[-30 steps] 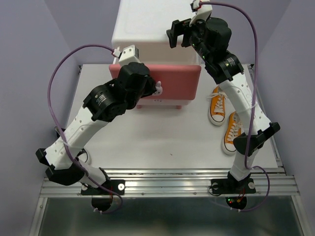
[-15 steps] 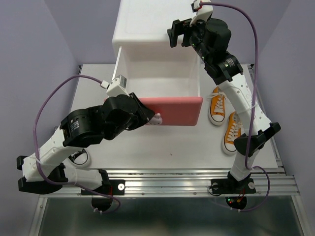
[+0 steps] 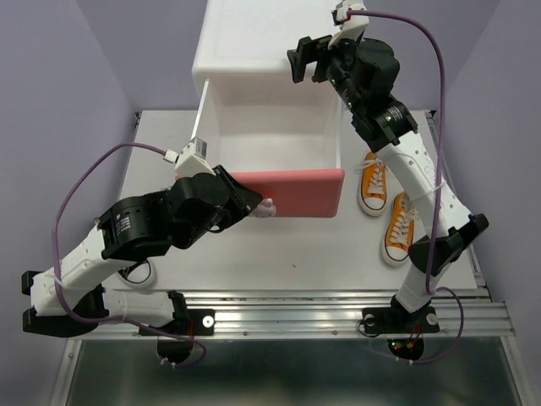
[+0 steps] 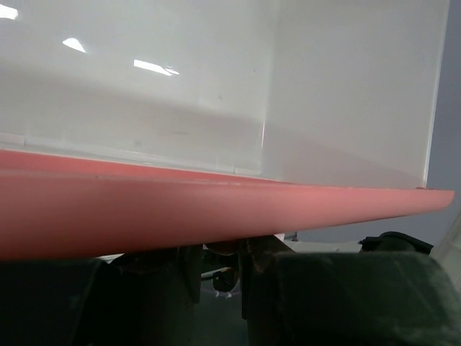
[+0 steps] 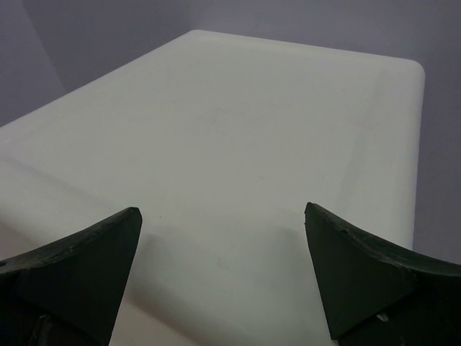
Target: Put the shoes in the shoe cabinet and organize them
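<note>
The shoe cabinet (image 3: 254,51) sits at 12 o'clock on the desk (image 3: 279,254), and its upper drawer (image 3: 270,144) stands pulled out toward 6, white floor bare, dark pink front (image 3: 296,193) facing the arms. Nothing is in it yet.

At the front's middle is the bunny knob (image 3: 267,208), and the left gripper (image 3: 256,205) is right on it. The wrist view looks over the pink front into the drawer, a pale knob sitting between the dark fingers, so I read those jaws as pinched on the knob.

Now the shoes. The orange pair lies at 3 o'clock of the drawer, just beside the cabinet: one orange shoe (image 3: 373,183) farther back, the other orange shoe (image 3: 397,228) nearer, both with long axes running roughly 12 to 6.

The right gripper (image 3: 306,59) hovers over the cabinet top, jaws spread wide and holding nothing. From there the orange pair lies down at about 5 o'clock. The right arm is clearly the nearer one, though its own forearm crosses above those shoes, and the drawer's right wall stands between shoes and drawer floor. My call: the lift goes up and over it.
</note>
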